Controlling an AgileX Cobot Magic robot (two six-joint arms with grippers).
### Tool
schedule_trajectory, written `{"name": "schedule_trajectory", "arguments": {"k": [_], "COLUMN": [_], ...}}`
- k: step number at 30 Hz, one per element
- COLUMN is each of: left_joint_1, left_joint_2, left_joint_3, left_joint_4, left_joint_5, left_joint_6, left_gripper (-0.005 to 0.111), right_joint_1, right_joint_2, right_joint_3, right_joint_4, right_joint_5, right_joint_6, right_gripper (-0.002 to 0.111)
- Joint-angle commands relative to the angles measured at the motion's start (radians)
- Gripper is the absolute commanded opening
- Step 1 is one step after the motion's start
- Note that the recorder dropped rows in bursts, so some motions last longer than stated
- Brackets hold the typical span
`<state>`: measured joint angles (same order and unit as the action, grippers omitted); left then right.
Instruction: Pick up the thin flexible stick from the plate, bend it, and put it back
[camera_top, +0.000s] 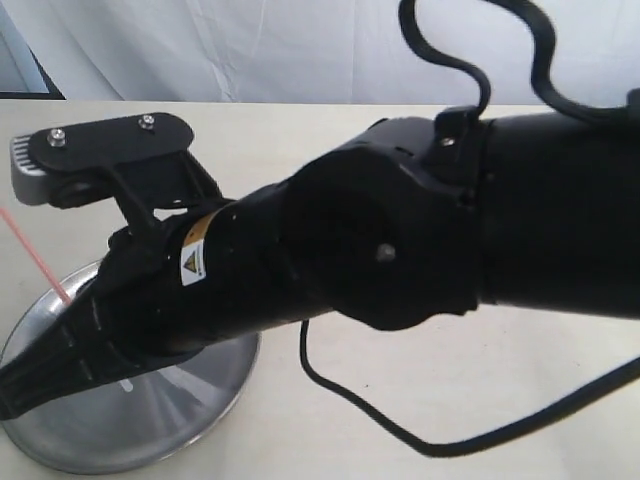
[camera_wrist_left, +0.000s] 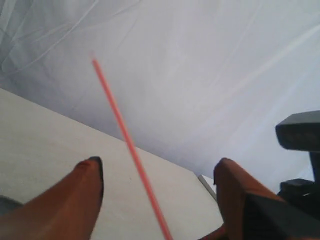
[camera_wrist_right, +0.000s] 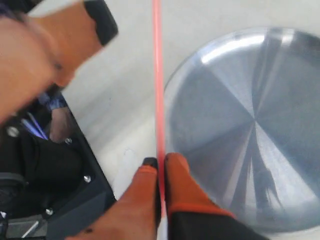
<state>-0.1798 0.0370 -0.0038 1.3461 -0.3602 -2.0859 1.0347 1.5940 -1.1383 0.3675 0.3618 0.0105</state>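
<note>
Well, from where I'm standing the thin flexible stick (camera_wrist_right: 157, 75) is up off the plate (camera_wrist_right: 280, 75), out at the left of the scene, slanting away above the plate's left rim. The right gripper (camera_wrist_right: 160, 161) has its two orange fingers pressed together on the stick's lower part, so that end is pinned. The left gripper (camera_wrist_left: 159, 162) is short of the stick further up and not on it. Its fingers stand wide apart with the stick in front of their tips, touching neither as far as I can see. The big black arm (camera_top: 400, 230) blocks most of the exterior view, so I can't follow the stick's lower end there.

I'd say the step in hand is getting a second hold so the bend can be made. To do it well, the left gripper should keep the stick centred as it moves in, before closing. It should also close well apart from the right gripper's hold, leaving a free span to flex. Something this thin will likely slip or twist if pinched off-centre, and kink sharply if the two holds sit close together. After that, swing one end gently over the plate, so the stick lands there if it escapes.
</note>
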Motion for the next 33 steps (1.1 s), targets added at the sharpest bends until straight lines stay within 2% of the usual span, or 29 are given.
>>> {"name": "schedule_trajectory", "arguments": {"k": [1, 6, 11, 15, 18, 25, 33], "left_joint_1": [-0.002, -0.002, -0.002, -0.002, -0.002, -0.002, -0.002], "left_joint_2": [-0.001, -0.001, -0.001, -0.001, -0.001, -0.001, -0.001], "left_joint_3": [0.004, 0.004, 0.004, 0.004, 0.004, 0.004, 0.004], "left_joint_4": [0.001, -0.114, -0.162, -0.165, -0.165, -0.134, -0.079], "left_joint_5": [0.019, 0.009, -0.028, 0.002, 0.033, 0.096, 0.068], "left_joint_6": [-0.004, -0.004, -0.004, -0.004, -0.002, 0.005, 0.007], "left_gripper": [0.062, 0.058, 0.057, 0.056, 0.043, 0.000, 0.000], "right_joint_1": [0.017, 0.061, 0.070, 0.072, 0.072, 0.072, 0.072], "right_joint_2": [-0.034, -0.031, -0.031, -0.031, -0.033, -0.064, -0.093], "right_joint_3": [0.005, -0.002, -0.002, -0.004, -0.004, -0.004, -0.004], "right_joint_4": [-0.007, -0.002, -0.004, 0.008, 0.024, 0.115, 0.113], "right_joint_5": [-0.040, -0.053, -0.060, -0.040, 0.009, 0.079, 0.044], "right_joint_6": [-0.058, -0.107, -0.112, -0.115, -0.115, -0.189, -0.194], "right_gripper": [-0.001, -0.001, -0.001, -0.001, -0.001, -0.001, -0.001]}}
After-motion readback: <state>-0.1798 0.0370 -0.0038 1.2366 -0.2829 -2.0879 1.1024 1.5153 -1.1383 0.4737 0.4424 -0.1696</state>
